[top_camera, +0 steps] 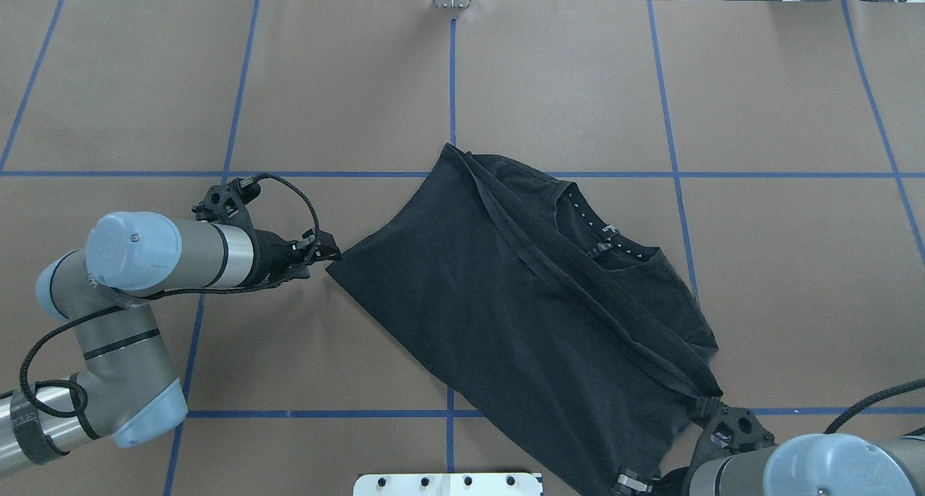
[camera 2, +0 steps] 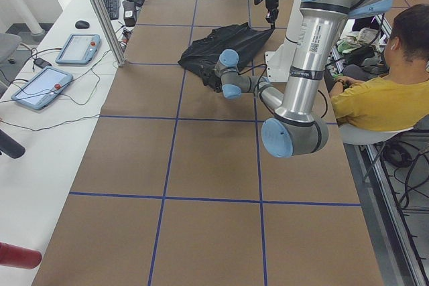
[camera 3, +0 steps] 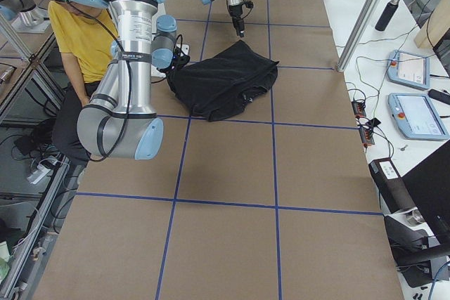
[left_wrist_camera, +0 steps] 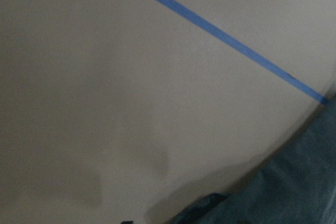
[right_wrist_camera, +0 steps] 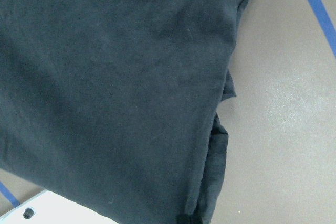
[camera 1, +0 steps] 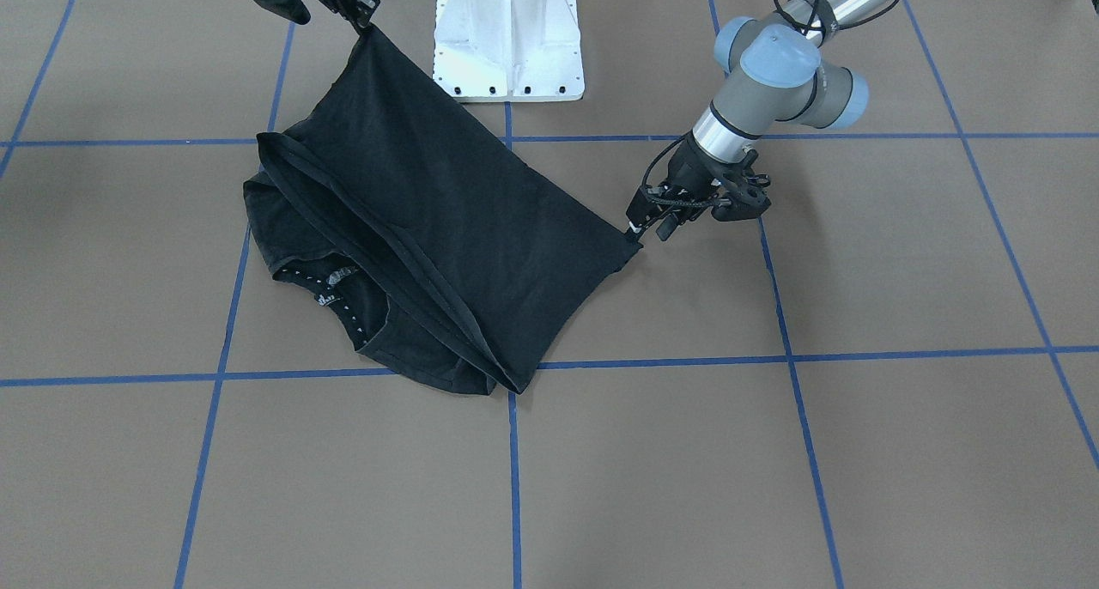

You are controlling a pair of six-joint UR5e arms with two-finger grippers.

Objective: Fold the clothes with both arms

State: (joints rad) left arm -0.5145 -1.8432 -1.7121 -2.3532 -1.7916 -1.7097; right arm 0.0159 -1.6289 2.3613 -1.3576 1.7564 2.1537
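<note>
Matte brown tabletop point(camera 1: 773, 469), gridded with blue tape point(camera 1: 670, 361), is carrying a soft black T-shirt point(camera 1: 429, 220) doubled over, its collar point(camera 1: 335, 284) peeking out in front. Beyond, the left gripper point(camera 1: 637, 231) is closing in on one taut corner, and the right gripper point(camera 1: 367, 21) is clamping the other, raised.

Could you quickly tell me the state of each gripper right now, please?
Left gripper: still open, closing in on a corner of the black T-shirt.
Right gripper: closed on another corner, held raised.

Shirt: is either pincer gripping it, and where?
Only the right one. The left pincer is still open at one corner of the shirt. The right pincer holds the other base-side corner, lifted.
</note>
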